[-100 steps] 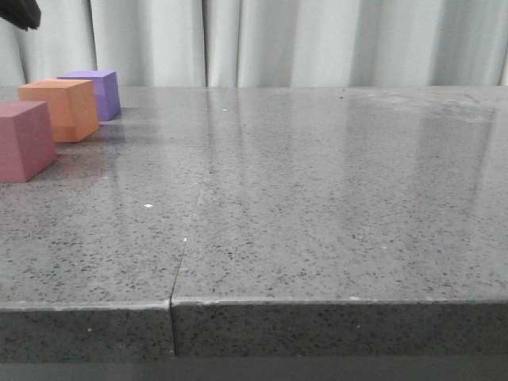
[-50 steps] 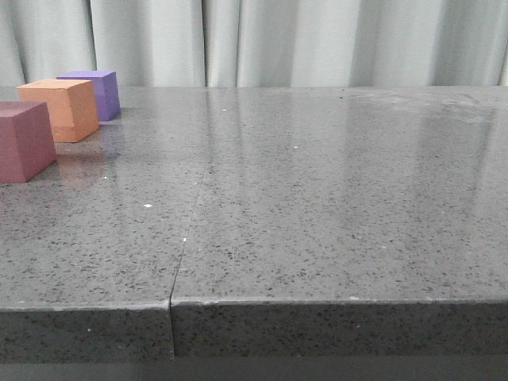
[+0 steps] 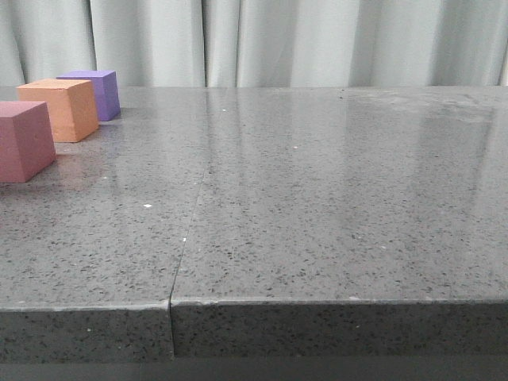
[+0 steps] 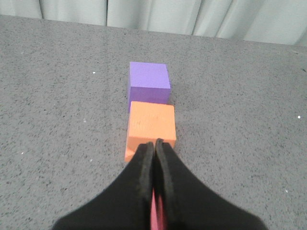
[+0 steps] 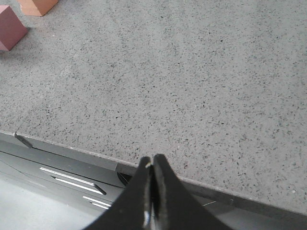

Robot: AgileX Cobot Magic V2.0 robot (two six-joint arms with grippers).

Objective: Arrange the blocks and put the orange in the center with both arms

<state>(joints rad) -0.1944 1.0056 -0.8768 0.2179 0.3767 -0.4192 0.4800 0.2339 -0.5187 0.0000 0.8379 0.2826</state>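
The left arm has left the front view; both the left tool (image 4: 154, 146) and right tool (image 5: 152, 163) are pressed together.

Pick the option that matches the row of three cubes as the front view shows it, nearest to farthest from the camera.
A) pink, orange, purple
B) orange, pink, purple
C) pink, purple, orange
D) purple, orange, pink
A: the pink cube sits nearest, the orange cube behind it, and the purple cube farthest back by the curtain.
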